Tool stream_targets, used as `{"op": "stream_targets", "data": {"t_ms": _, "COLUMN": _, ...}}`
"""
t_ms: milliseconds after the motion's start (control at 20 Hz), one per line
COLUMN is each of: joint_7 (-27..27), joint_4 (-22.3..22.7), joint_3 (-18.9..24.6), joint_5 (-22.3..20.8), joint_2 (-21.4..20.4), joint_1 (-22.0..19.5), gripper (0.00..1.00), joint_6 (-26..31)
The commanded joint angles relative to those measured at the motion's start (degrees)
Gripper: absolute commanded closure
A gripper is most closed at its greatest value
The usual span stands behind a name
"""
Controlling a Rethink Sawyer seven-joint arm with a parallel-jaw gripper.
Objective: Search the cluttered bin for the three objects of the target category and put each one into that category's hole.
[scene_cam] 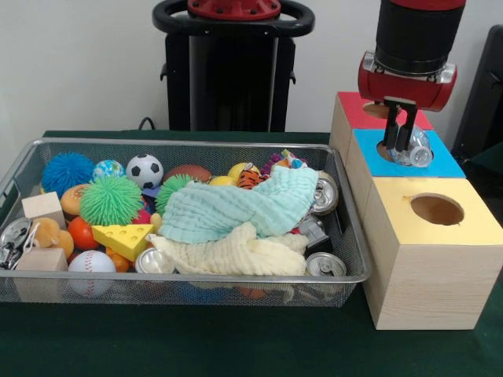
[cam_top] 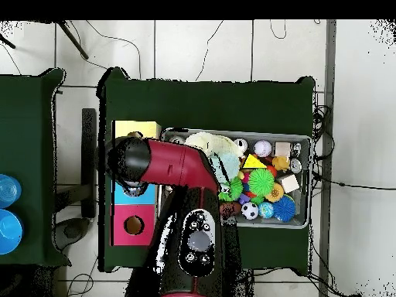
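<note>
Beyond the yellow-top box [scene_cam: 431,259], the hand [scene_cam: 402,145] pinches a light, crushable, slippery bottle [scene_cam: 415,151] at its body over the hole [scene_cam: 387,151].

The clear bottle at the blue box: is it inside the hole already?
Not fully: the clear bottle, held by the end effector, still shows above the blue box.

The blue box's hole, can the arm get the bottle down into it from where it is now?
Probably yes: the end effector holds the clear bottle right at the blue box's hole, with nothing between them.
</note>
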Motion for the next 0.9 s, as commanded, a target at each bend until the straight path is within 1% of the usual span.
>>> {"op": "stream_targets", "data": {"t_ms": 50, "joint_7": 11.8, "joint_4": 10.7, "joint_3": 3.6, "joint_5": 3.2, "joint_2": -0.4, "joint_1": 1.0, "gripper": 1.0, "joint_6": -3.5}}
{"op": "stream_targets", "data": {"t_ms": 200, "joint_7": 12.0, "joint_4": 10.7, "joint_3": 3.1, "joint_5": 3.4, "joint_2": -1.1, "joint_1": 1.7, "gripper": 1.0, "joint_6": -2.3}}
{"op": "stream_targets", "data": {"t_ms": 400, "joint_7": 10.6, "joint_4": 10.4, "joint_3": 3.2, "joint_5": 3.7, "joint_2": -0.5, "joint_1": 0.5, "gripper": 1.0, "joint_6": -2.3}}
{"op": "stream_targets", "data": {"t_ms": 450, "joint_7": 10.2, "joint_4": 9.5, "joint_3": 3.2, "joint_5": 3.6, "joint_2": -0.1, "joint_1": -0.1, "gripper": 1.0, "joint_6": -1.6}}
{"op": "stream_targets", "data": {"t_ms": 600, "joint_7": 10.5, "joint_4": 9.4, "joint_3": 2.5, "joint_5": 3.7, "joint_2": -2.1, "joint_1": 0.0, "gripper": 1.0, "joint_6": 1.5}}
{"op": "stream_targets", "data": {"t_ms": 700, "joint_7": 11.1, "joint_4": 7.8, "joint_3": 1.9, "joint_5": 3.4, "joint_2": -2.6, "joint_1": 0.2, "gripper": 1.0, "joint_6": 3.8}}
{"op": "stream_targets", "data": {"t_ms": 750, "joint_7": 11.3, "joint_4": 5.1, "joint_3": 1.4, "joint_5": 3.0, "joint_2": -2.5, "joint_1": -0.3, "gripper": 1.0, "joint_6": 6.5}}
{"op": "stream_targets", "data": {"t_ms": 800, "joint_7": 11.4, "joint_4": 5.0, "joint_3": 1.4, "joint_5": 3.2, "joint_2": -2.6, "joint_1": -0.4, "gripper": 1.0, "joint_6": 6.7}}
{"op": "stream_targets", "data": {"t_ms": 900, "joint_7": 11.2, "joint_4": 2.8, "joint_3": 1.6, "joint_5": 3.1, "joint_2": -0.9, "joint_1": -1.4, "gripper": 1.0, "joint_6": 6.9}}
